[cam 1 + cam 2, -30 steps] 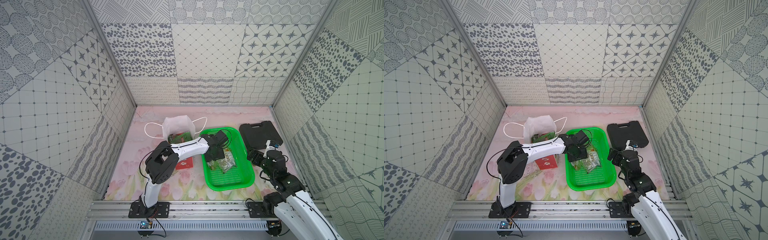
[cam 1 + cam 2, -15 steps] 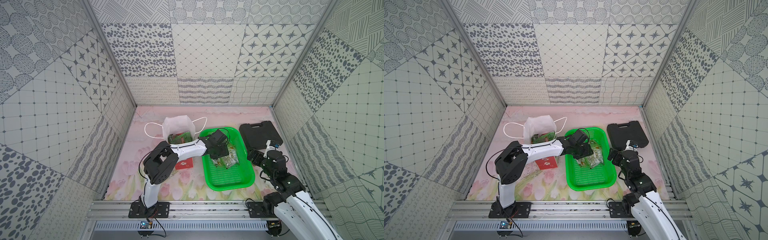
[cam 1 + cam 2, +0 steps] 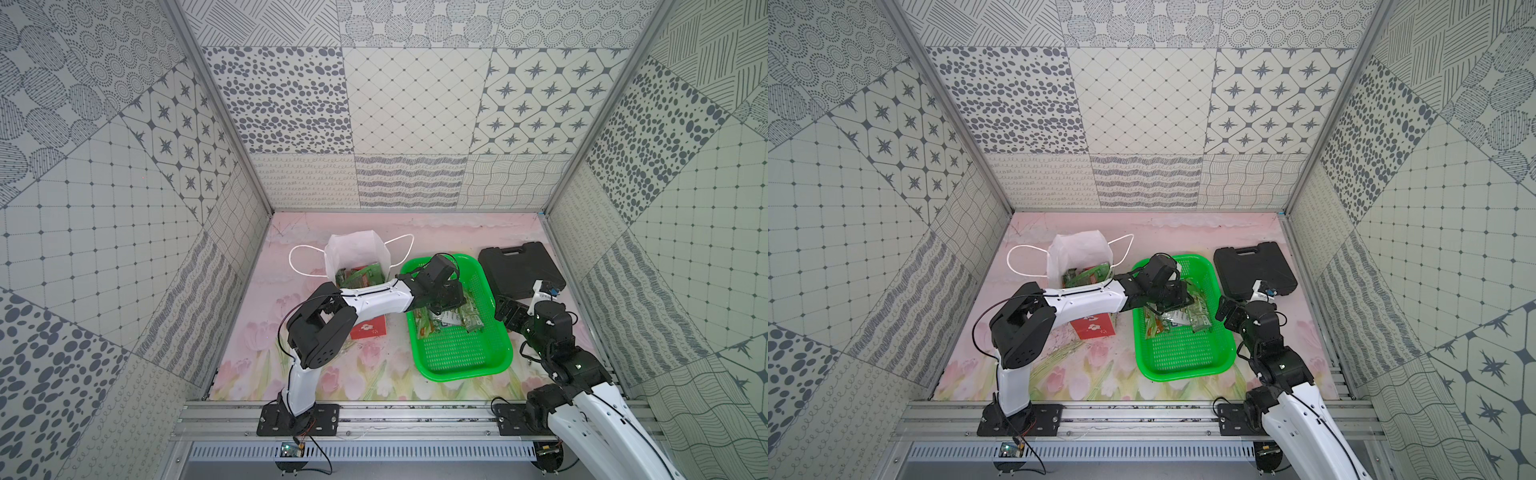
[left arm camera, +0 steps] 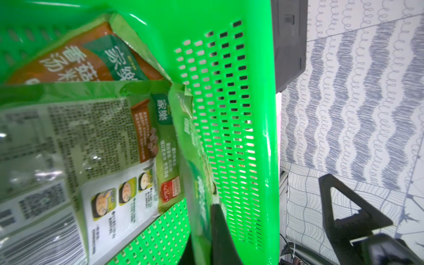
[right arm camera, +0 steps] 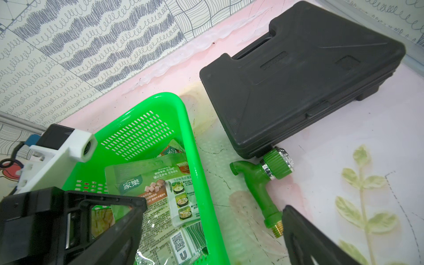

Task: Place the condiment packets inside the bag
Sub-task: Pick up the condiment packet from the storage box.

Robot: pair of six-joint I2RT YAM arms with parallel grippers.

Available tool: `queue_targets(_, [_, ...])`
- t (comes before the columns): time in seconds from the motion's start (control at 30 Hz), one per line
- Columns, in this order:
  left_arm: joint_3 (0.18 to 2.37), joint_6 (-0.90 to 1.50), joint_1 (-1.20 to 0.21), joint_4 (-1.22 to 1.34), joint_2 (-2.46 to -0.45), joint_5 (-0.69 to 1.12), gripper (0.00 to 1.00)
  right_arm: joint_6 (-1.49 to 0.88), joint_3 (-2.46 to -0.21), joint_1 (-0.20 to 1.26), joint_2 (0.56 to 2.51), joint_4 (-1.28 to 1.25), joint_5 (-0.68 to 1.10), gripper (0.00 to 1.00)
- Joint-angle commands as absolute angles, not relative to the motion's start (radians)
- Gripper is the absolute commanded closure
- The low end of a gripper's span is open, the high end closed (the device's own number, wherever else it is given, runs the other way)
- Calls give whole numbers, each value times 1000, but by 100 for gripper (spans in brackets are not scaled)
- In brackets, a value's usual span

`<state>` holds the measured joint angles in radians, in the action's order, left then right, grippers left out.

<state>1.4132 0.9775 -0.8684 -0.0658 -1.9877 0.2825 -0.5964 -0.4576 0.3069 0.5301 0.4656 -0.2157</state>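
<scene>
The bag (image 3: 357, 249) (image 3: 1077, 249) stands at the back left, white above and red below, and green condiment packets (image 3: 359, 276) show in its open mouth. More condiment packets (image 3: 449, 322) (image 3: 1177, 320) (image 5: 160, 188) lie in the green basket (image 3: 461, 361). My left gripper (image 3: 446, 302) (image 4: 211, 229) is down in the basket, shut on the edge of one green packet (image 4: 199, 195). My right gripper (image 3: 509, 311) (image 5: 214, 207) hangs open over the basket's right rim, holding nothing.
A black plastic case (image 3: 519, 268) (image 5: 298, 80) lies at the back right. A green hose fitting (image 5: 259, 181) rests on the mat between the case and the basket (image 5: 197, 179). The enclosure walls stand close on three sides.
My left gripper has closed on a packet in the basket after shifting slightly toward the basket's far half. The right arm has not moved.
</scene>
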Motion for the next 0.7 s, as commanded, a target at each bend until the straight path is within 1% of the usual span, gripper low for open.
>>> queue_targets(0.0, [1449,937,-869,-55,-1960,336,100,-604,-441,304,515,425,-246,3])
queue_targets(0.4, [1524,783,-908,-332,-1710,269,100,-584,-441,304,514,426,-237,3])
queue_targets(0.67, [1622,670,-920,-583,-1539,254,100,-589,-441,303,520,424,-210,3])
